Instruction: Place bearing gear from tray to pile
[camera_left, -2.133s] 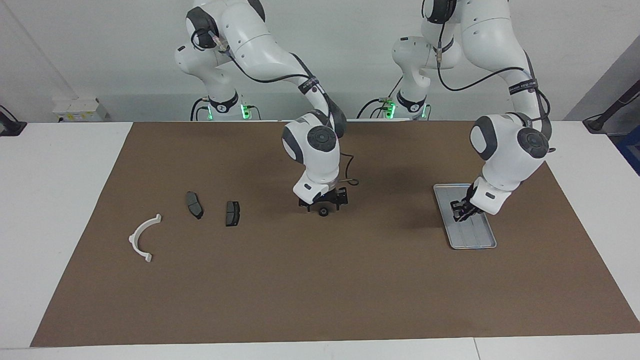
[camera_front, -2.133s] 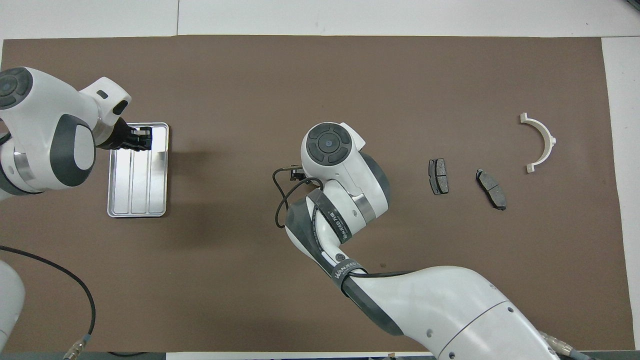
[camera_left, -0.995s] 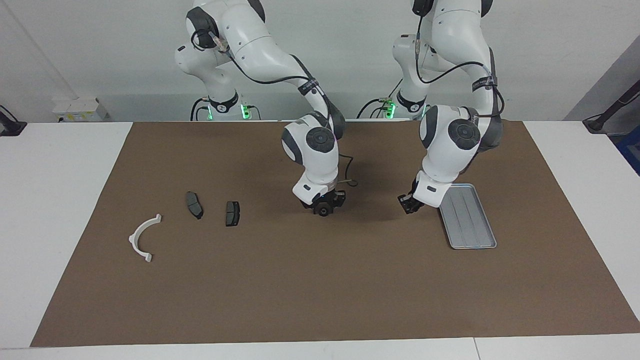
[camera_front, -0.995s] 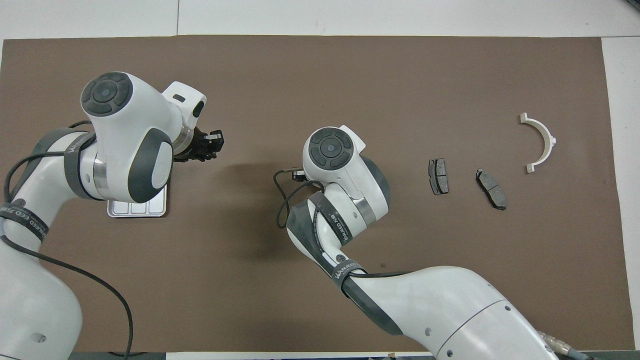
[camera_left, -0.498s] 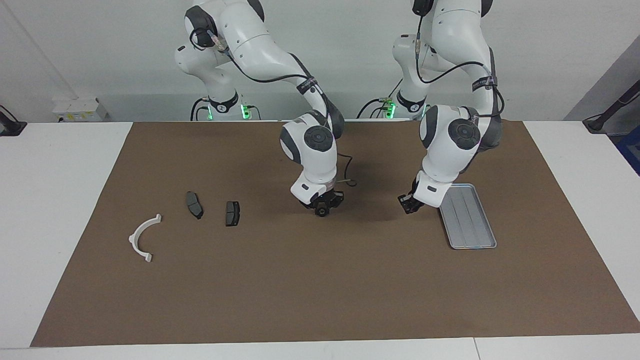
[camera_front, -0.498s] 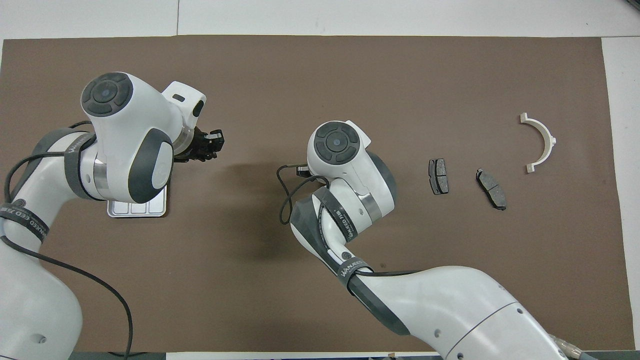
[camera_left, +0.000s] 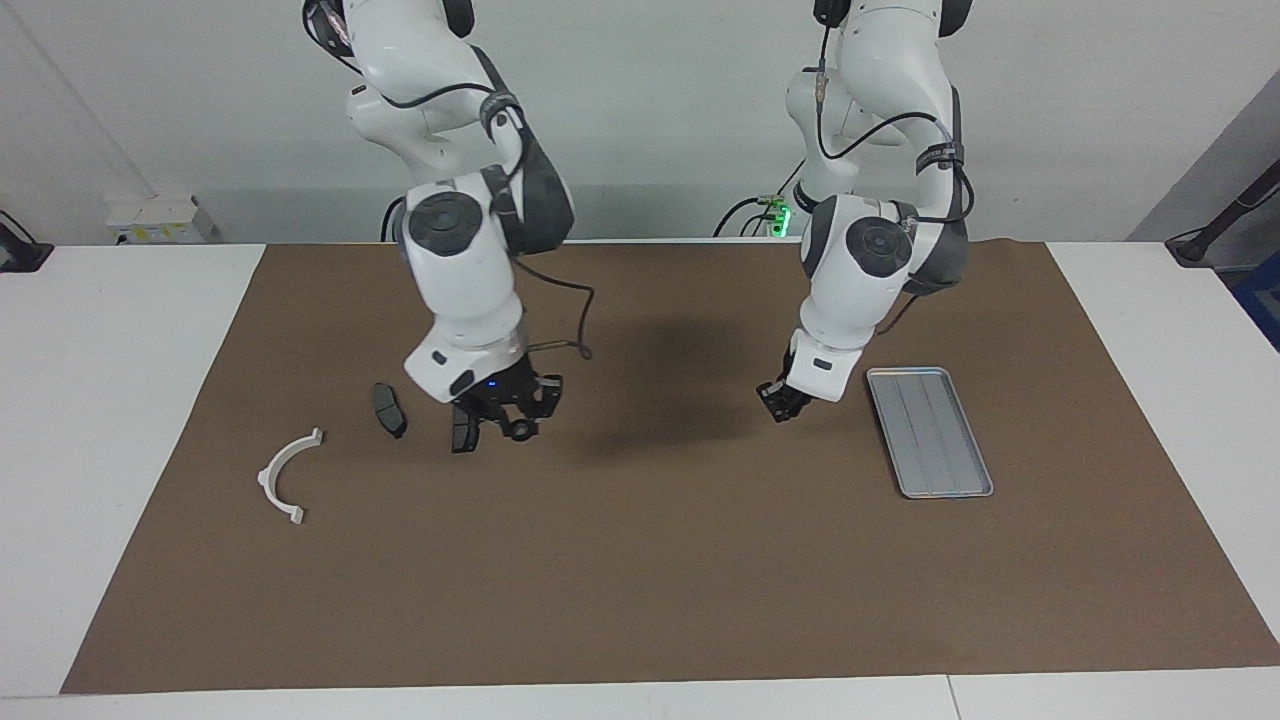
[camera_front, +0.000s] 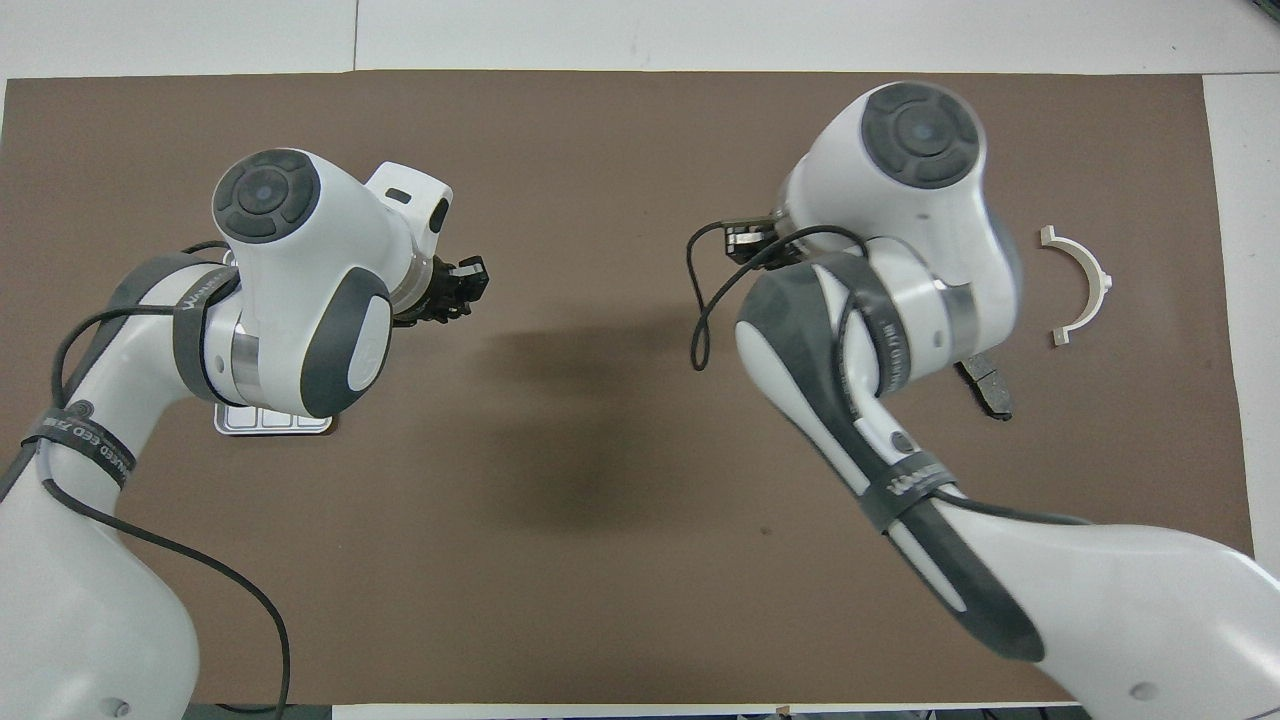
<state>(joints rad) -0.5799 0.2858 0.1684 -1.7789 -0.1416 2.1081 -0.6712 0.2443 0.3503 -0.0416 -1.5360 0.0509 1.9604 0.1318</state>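
The small black bearing gear (camera_left: 520, 432) hangs well above the mat with my right gripper (camera_left: 514, 424) shut on it, right beside one dark brake pad (camera_left: 461, 436) of the pile. The pile's other brake pad (camera_left: 389, 410) and white curved bracket (camera_left: 289, 476) lie further toward the right arm's end. In the overhead view the right wrist hides that gripper, the gear and one pad; the other pad (camera_front: 986, 386) and the bracket (camera_front: 1081, 285) show. My left gripper (camera_left: 780, 403) hovers partly closed over the mat beside the silver tray (camera_left: 932, 432).
The brown mat (camera_left: 640, 560) covers most of the white table. The tray holds nothing. In the overhead view the left arm covers nearly all of the tray (camera_front: 272, 422), and the left gripper (camera_front: 463, 289) pokes out toward the middle.
My right arm has lifted the gear off the mat's middle and swung it toward the right arm's end, to beside the brake pads. The left gripper has moved well away from over the tray.
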